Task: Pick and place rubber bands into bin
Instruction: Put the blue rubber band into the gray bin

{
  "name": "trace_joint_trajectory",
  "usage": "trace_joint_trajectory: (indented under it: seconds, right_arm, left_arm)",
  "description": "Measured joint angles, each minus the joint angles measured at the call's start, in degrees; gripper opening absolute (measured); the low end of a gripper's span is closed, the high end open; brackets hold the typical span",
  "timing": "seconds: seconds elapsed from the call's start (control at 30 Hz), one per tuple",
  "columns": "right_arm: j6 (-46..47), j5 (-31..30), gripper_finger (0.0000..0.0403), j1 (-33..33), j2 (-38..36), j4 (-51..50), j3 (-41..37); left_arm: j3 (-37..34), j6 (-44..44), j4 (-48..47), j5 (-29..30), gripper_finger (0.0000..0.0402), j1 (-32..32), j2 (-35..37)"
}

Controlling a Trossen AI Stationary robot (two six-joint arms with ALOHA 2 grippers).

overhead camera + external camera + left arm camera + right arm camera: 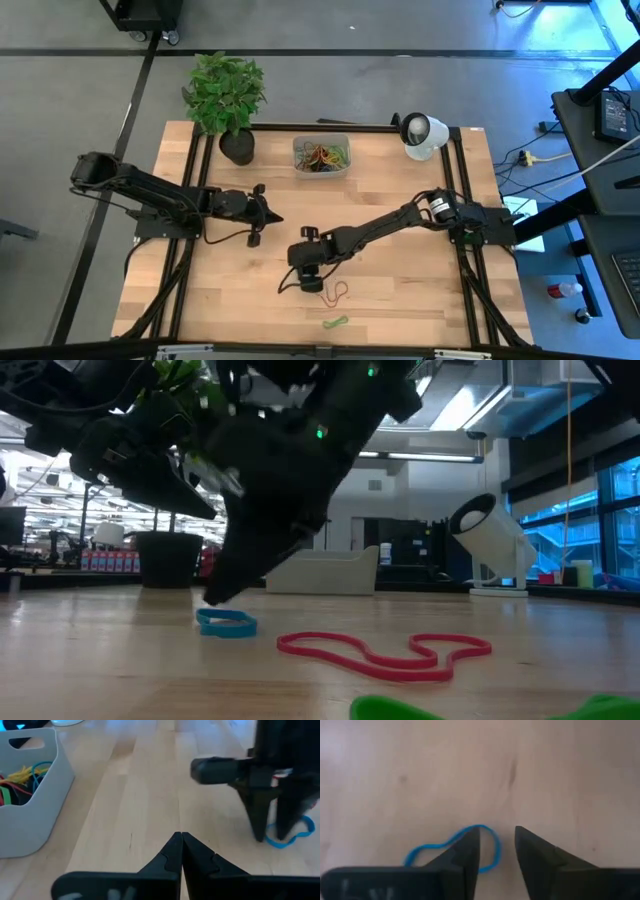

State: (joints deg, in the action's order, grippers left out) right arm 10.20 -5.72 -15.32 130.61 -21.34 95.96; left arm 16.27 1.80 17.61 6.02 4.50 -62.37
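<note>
The grey bin (300,150) sits at the table's far middle and holds several coloured rubber bands (322,157); the left wrist view shows its wall (30,820). A blue rubber band (427,851) lies flat on the wood near the table's middle. My right gripper (497,832) stands open over it, slanting down, with one end of the loop between its fingers. A red band (385,650) and a green band (335,321) lie nearer the front edge. My left gripper (275,217) hovers shut at centre-left, holding nothing. My right gripper comes at the blue band's end loop (492,851) from above, slanting down, with one finger (465,847) over the loop and the other beside it. I cannot tell whether the fingers touch it. The band lies flat on the table.
A potted plant (237,145) stands left of the bin and a white lamp at the far right. Black frame rails (462,200) run along the table's left and right sides. Bare wood lies between the blue band and the bin.
</note>
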Motion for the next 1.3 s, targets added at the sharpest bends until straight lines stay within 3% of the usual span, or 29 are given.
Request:
trace_joint_trajectory:
  seconds: [0.3, 0.53, 0.67, 0.97, 1.3]
  right_arm:
    - [1.3, 2.9, 0.0008, 0.9, 0.0, -3.6, -0.6]
    - [1.1, 2.5, 0.0003, 1.0, -0.6, -7.4, 0.1]
    - [1.0, -3.0, 0.0002, 1.3, -2.2, -15.2, 0.8]
    - [3.3, -13.5, 0.0001, 3.5, -14.6, -26.0, -6.4]
    - [2.8, -14.2, 0.0000, 17.1, -34.1, -16.2, -23.9]
  left_arm:
    - [0.0, 0.4, 0.2, 0.0, 0.0002, 0.0, 0.0]
    - [0.0, 0.4, 0.6, 0.0, 0.0003, 0.0, 0.0]
    - [0.0, 0.5, 0.7, 0.0, 0.0001, 0.0, 0.0]
    - [0.0, 0.6, 0.7, 0.2, 0.0001, 0.0, 0.0]
    - [0.0, 0.5, 1.1, 0.1, 0.0002, 0.0, 0.0]
